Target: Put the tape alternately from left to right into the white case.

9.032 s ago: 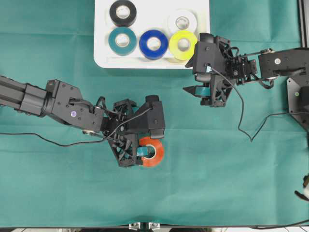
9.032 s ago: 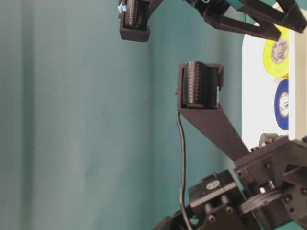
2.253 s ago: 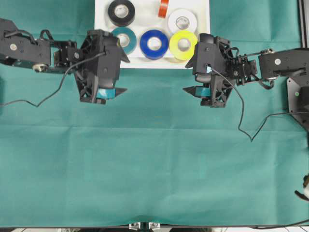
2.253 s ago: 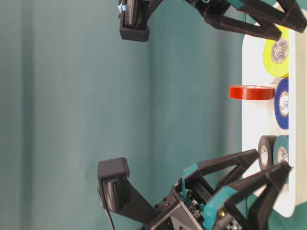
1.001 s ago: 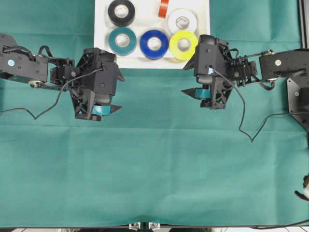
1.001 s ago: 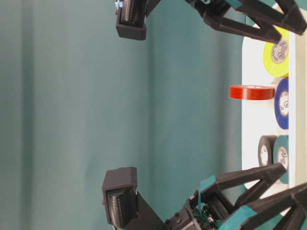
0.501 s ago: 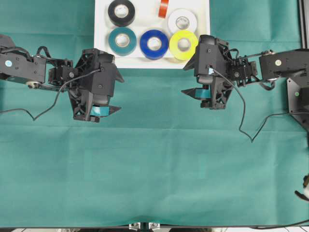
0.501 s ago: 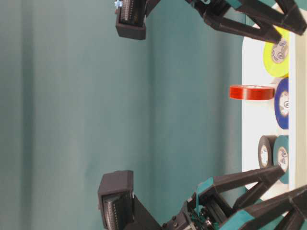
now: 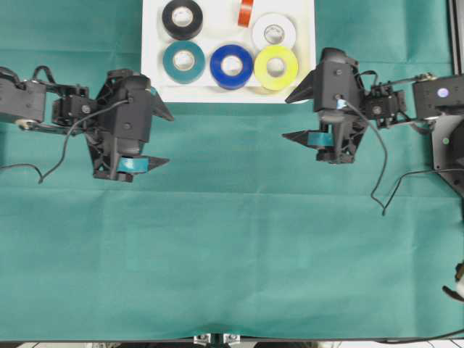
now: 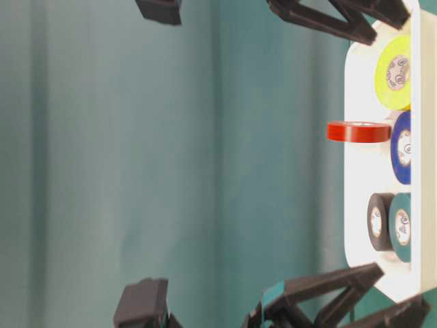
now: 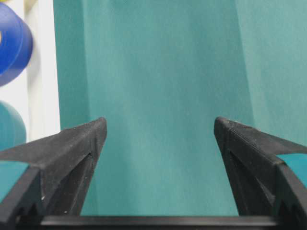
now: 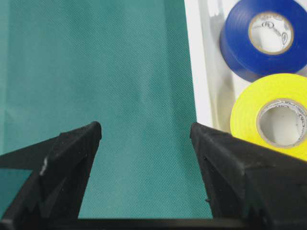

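Observation:
The white case [image 9: 152, 87] lies at the top middle of the green cloth. Flat in it are the black tape [image 9: 184, 19], teal tape [image 9: 183, 61], blue tape [image 9: 231, 66], yellow tape [image 9: 275, 67] and white tape [image 9: 273, 32]. The red-orange tape [image 9: 246, 12] stands on its edge, seen side-on as a red roll [image 10: 358, 131] in the table-level view. My left gripper [image 9: 170, 139] hovers open and empty below the case's left corner. My right gripper [image 9: 286, 118] is open and empty off its right corner. Only cloth lies between the jaws in both wrist views.
Green cloth [image 9: 232, 254] covers the whole table. A black cable [image 9: 377, 196] loops down from the right arm, and another cable [image 9: 43, 170] hangs from the left arm. The right arm's mount [image 9: 449, 145] stands at the right edge.
The left arm has drawn back to the left, away from the case. The right arm has pulled back to the right. Both grippers stay open; the red-orange roll has moved from the cloth into the case.

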